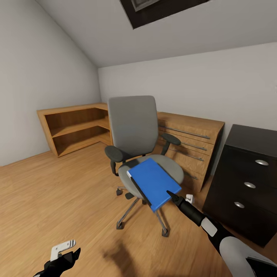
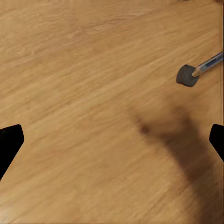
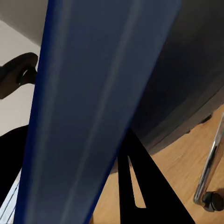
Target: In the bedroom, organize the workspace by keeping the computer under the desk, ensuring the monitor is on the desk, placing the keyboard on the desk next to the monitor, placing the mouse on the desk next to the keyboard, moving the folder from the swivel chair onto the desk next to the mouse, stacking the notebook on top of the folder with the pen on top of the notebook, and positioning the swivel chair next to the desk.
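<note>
In the head view we log the right gripper at the folder tilted over the swivel chair seat's 5 o'clock edge, while its wrist view alone shows fingers pinching it; left gripper fingers spread above the floor.

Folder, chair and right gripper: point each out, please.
folder (image 1: 154, 182): head view, middle of its blue cover.
chair (image 1: 132, 125): head view, middle of the grey backrest.
right gripper (image 1: 172, 196): head view, fingertips at the folder's near edge.
</note>
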Tool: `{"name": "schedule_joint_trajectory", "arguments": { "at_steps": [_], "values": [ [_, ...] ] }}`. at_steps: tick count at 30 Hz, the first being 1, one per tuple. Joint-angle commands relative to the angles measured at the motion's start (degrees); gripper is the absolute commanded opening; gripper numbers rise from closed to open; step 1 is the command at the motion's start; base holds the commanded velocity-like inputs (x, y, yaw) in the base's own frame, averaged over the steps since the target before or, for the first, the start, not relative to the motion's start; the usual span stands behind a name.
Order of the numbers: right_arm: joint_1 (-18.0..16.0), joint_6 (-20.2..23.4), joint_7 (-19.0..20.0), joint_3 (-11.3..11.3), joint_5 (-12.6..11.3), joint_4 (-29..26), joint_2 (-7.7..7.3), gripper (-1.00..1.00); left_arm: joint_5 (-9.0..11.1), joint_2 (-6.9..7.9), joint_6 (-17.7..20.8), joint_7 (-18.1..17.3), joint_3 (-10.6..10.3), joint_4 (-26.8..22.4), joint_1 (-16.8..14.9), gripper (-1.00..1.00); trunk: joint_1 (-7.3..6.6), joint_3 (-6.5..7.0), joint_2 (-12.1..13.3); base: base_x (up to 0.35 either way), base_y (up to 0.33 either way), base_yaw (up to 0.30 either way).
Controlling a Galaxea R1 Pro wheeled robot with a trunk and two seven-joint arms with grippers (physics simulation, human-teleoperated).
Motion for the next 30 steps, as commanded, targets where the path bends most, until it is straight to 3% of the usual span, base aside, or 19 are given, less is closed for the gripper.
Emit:
{"name": "schedule_joint_trajectory", "arguments": {
  "at_steps": [1, 9, 26, 30],
  "values": [
    [-0.03, 0.60, 0.16, 0.09, -0.50, 0.03, -0.02, -1.00, 0.60, 0.01, 0.32, 0.23, -0.02, -0.08, -0.02, 1.00, -0.04, 0.17, -0.01, 0.000, 0.000, 0.000],
    [-0.03, 0.60, 0.16, 0.09, -0.50, 0.03, 0.00, -1.00, 0.60, 0.01, 0.30, 0.23, -0.03, -0.08, 0.01, 1.00, -0.24, 1.94, 0.10, 0.000, 0.000, 0.000],
    [-0.03, 0.85, -0.07, 0.03, -0.62, -0.08, -0.04, -1.00, 0.58, 0.01, 0.30, 0.27, -0.03, -0.08, -0.01, 1.00, -3.98, 5.00, 6.92, 0.000, 0.000, 0.000],
    [-0.03, 3.67, -0.19, -0.11, -0.76, -0.22, -0.13, -1.00, 0.58, 0.01, 0.28, 0.30, -0.04, -0.03, 0.00, 1.00, -4.85, 5.71, 8.52, 0.000, 0.000, 0.000]
  ]
}}
